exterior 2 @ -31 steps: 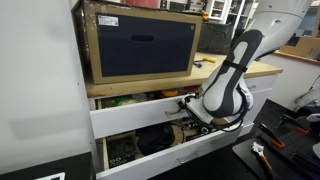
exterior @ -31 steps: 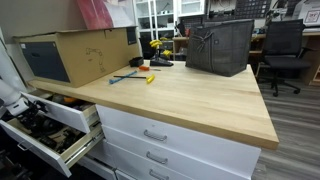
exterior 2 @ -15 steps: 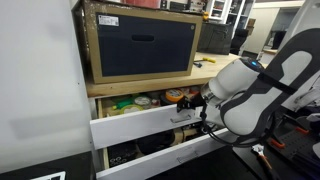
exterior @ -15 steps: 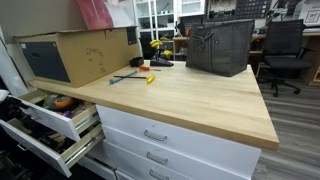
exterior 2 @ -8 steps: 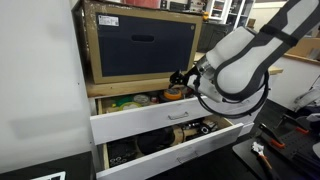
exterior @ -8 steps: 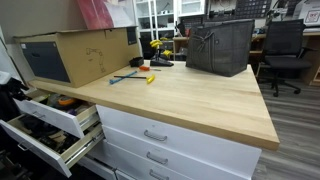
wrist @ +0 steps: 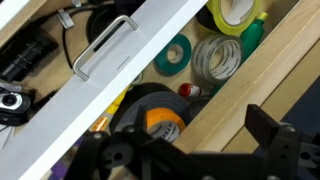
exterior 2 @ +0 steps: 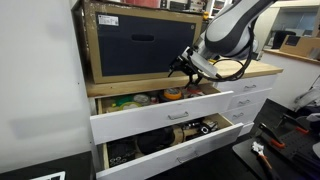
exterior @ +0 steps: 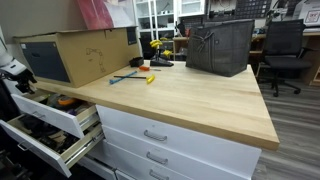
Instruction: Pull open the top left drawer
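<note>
The top left drawer stands pulled out, with a white front and pale wooden sides. It holds orange, yellow and green tape rolls. It also shows in an exterior view. In the wrist view its white front with a silver handle runs diagonally, with tape rolls beside it. My gripper hangs above the drawer's inner end near the counter edge, open and empty, touching nothing. It shows at the left edge in an exterior view, and its dark fingers frame the wrist view.
The drawer below is also open and holds dark tools. A cardboard box sits on the wooden countertop just above. White drawers with bar handles are shut. A dark bin stands at the back.
My gripper has left the drawer front and risen from beside the handle to above the counter edge. The top drawer stays pulled out.
</note>
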Controlling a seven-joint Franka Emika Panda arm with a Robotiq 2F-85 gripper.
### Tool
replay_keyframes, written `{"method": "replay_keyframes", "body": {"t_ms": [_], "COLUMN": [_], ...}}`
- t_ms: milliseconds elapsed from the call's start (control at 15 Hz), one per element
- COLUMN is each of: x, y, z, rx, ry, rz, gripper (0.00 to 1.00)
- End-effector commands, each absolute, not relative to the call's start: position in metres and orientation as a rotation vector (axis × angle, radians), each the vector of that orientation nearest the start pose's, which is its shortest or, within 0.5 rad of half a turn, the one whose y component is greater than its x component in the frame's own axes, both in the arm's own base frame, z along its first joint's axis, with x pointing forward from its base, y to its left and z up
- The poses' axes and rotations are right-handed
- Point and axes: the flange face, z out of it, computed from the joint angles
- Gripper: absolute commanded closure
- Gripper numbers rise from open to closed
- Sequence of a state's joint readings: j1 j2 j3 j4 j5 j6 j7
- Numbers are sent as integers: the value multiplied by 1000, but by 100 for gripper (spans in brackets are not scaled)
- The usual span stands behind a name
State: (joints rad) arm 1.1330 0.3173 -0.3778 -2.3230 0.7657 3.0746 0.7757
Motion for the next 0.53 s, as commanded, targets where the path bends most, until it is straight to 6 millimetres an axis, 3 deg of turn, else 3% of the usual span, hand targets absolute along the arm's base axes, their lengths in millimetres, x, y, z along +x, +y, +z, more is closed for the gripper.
{"method": "replay_keyframes", "body": {"t_ms": [0, 267, 467], "x": [454, 492, 515], "y": [336, 322, 305], "z": [250, 228, 206], "rx": [-2507, -2423, -2355], "ry": [1101, 1310, 1453], "rz": [-103, 116, 185], "gripper": [0, 0, 0]}}
